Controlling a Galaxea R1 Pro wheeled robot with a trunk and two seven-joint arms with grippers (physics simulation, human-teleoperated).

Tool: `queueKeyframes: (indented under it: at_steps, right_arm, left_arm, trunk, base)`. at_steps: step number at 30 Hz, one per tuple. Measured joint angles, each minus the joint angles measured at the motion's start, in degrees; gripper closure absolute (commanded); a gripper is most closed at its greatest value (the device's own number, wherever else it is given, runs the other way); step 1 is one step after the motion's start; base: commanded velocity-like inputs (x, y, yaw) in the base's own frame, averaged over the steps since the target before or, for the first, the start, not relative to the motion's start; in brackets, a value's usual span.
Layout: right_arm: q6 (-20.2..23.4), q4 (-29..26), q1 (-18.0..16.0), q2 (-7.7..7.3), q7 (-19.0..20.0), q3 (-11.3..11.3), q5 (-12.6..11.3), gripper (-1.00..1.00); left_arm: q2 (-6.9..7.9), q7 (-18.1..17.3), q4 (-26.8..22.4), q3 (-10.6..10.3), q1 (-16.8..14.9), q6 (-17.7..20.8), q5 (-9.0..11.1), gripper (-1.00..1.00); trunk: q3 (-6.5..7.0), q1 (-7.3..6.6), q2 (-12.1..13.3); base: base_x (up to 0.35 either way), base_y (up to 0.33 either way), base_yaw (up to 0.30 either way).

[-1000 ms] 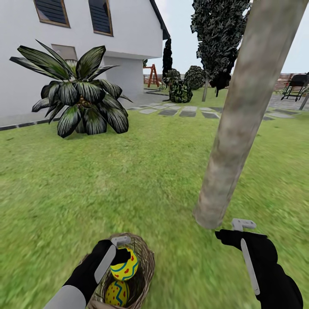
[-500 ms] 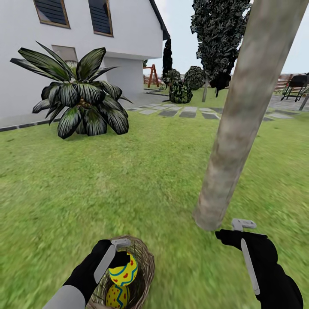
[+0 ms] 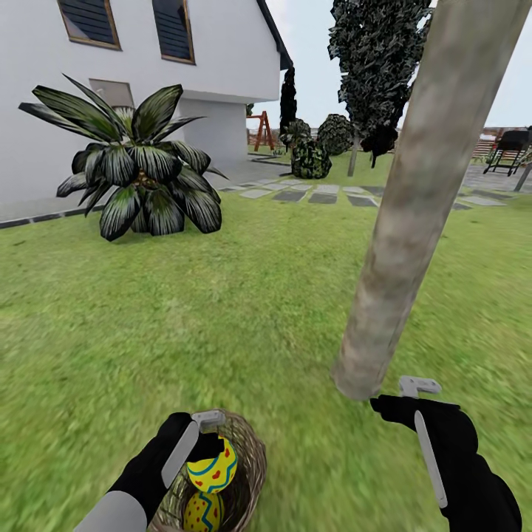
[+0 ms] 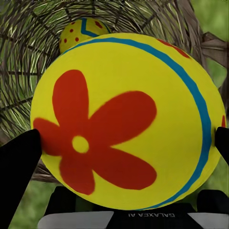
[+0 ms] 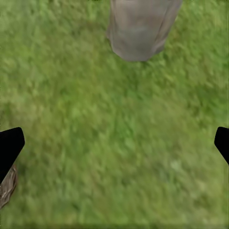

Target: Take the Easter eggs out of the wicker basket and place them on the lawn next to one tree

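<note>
My left gripper is shut on a yellow Easter egg with a red flower mark, held just above the mouth of the wicker basket. In the left wrist view that egg sits between my black fingers. A second egg lies at the bottom of the basket. The third egg is hidden or out of view. The tree rises from the lawn just right of the basket. My right gripper hangs open near the tree's base.
A short palm stands at the back left before the white house. Grey stepping stones, dark bushes and a cypress-like tree lie far behind. Grass stretches between the basket and the trunk.
My left gripper and its egg have sunk slightly toward the near edge of the head view, and the basket seems to have shifted with them. The right arm has stayed still.
</note>
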Motion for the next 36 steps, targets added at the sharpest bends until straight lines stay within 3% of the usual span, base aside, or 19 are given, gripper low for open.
queueKeyframes:
  at_steps: [36]
  right_arm:
    - [0.0, 0.0, 0.0, 0.00, 0.0, 0.0, 0.0, -1.00]
  left_arm:
    - [0.00, 0.1, 0.0, -0.1, 0.0, -0.1, -0.1, 1.00]
  trunk:
    - [6.47, -7.91, 14.4]
  base:
    - [0.000, 0.000, 0.000]
